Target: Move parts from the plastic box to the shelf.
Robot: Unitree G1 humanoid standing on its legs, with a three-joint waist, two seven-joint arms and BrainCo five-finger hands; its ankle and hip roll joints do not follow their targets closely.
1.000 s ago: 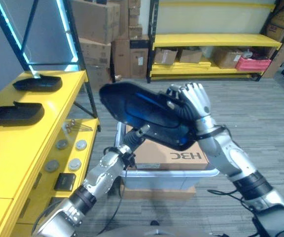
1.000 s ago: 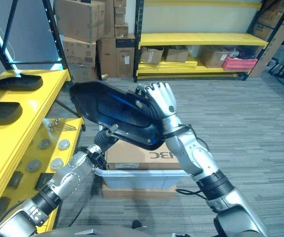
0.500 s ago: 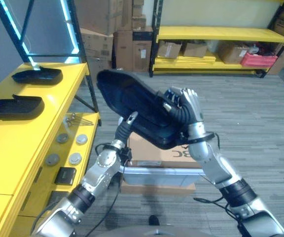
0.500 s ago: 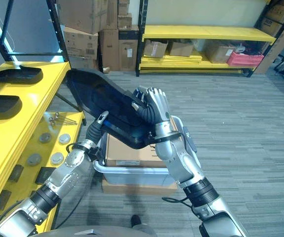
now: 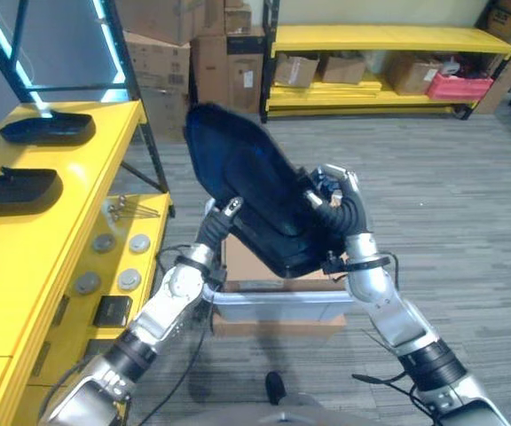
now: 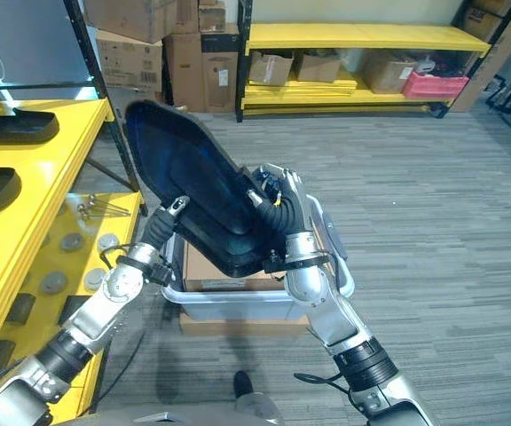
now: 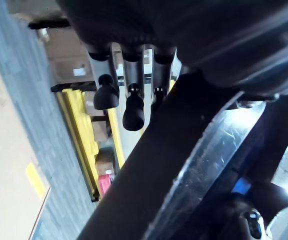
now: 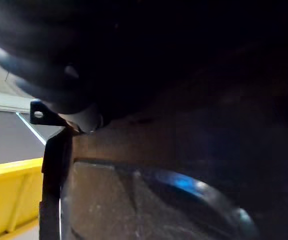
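Both robot hands carry one large black part, a moulded shell held tilted over the plastic box. The right robot hand curls its fingers over the part's near rim; the left robot hand props the underside, but whether its fingers are closed I cannot tell. The part looks stiff, light for its bulk and glossy, so likely slippery; opposite rims seem the safest holds. The yellow shelf lies beyond the left robot hand.
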